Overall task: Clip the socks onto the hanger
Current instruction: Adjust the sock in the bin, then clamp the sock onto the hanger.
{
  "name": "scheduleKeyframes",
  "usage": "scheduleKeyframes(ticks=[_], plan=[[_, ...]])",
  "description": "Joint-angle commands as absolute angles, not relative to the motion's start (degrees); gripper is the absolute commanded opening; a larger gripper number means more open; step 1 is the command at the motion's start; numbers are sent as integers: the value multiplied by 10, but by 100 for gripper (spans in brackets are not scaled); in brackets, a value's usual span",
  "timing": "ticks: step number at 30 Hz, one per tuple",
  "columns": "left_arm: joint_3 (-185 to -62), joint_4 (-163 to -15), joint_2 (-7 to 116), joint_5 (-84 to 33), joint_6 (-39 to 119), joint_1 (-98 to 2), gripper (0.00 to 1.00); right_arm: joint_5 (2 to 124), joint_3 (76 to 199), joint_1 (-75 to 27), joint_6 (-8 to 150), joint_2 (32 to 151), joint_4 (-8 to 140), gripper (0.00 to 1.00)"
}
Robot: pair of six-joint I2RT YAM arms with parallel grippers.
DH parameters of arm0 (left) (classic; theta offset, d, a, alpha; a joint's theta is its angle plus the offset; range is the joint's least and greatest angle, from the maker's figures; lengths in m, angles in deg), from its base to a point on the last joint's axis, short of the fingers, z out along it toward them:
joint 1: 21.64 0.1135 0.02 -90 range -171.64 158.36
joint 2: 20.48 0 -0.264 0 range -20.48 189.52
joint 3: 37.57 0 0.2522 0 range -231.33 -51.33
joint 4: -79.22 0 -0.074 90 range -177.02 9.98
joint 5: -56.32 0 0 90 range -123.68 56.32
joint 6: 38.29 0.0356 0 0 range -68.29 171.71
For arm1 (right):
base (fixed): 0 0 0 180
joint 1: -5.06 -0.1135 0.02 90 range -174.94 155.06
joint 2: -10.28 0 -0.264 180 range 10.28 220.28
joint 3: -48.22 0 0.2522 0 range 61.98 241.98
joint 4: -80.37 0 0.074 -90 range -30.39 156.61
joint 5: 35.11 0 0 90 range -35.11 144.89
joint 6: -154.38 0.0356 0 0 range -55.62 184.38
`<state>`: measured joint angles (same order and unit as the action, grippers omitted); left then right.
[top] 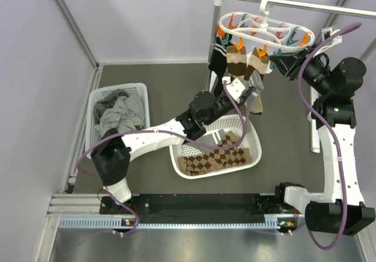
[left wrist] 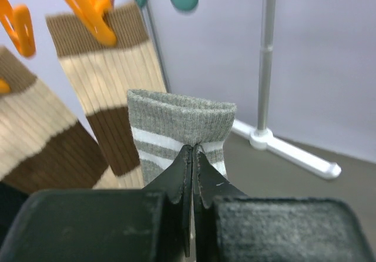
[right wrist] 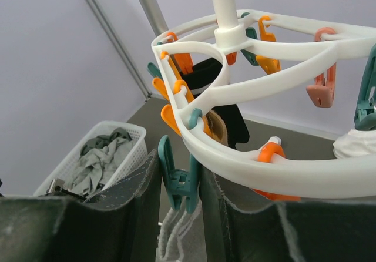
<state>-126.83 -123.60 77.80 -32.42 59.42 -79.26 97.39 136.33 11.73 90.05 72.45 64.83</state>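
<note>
The white hanger [top: 267, 15] hangs from a rail at the back. A black sock [top: 217, 62] and two tan socks with brown bands [top: 235, 62] hang from its pegs. My left gripper [top: 242, 91] is shut on the cuff of a grey sock with white stripes [left wrist: 182, 118] and holds it up beside the tan socks [left wrist: 106, 80]. My right gripper [top: 277, 62] is at the hanger's rim [right wrist: 282, 171], and its fingers press both handles of a teal peg [right wrist: 179, 182]. The grey sock's top edge [right wrist: 176, 238] is still below that peg.
A white basket [top: 97, 103] of grey garments stands at the left. A second white basket [top: 254, 150] with a brown diamond cloth sits under my left arm. The rail's upright pole [top: 217, 21] and its foot [left wrist: 264, 138] stand beside the hanger. Walls close in the left and back.
</note>
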Motion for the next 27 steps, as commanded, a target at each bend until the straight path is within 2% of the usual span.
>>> scheduleKeyframes(ticks=[1,27], plan=[[-1320,-1310,797,-315,601,-791,0,976,1392,124,901,725,668,0],[-1385,-1311,835,-307,583,-791,0,981,1375,124,905,726,670,0]])
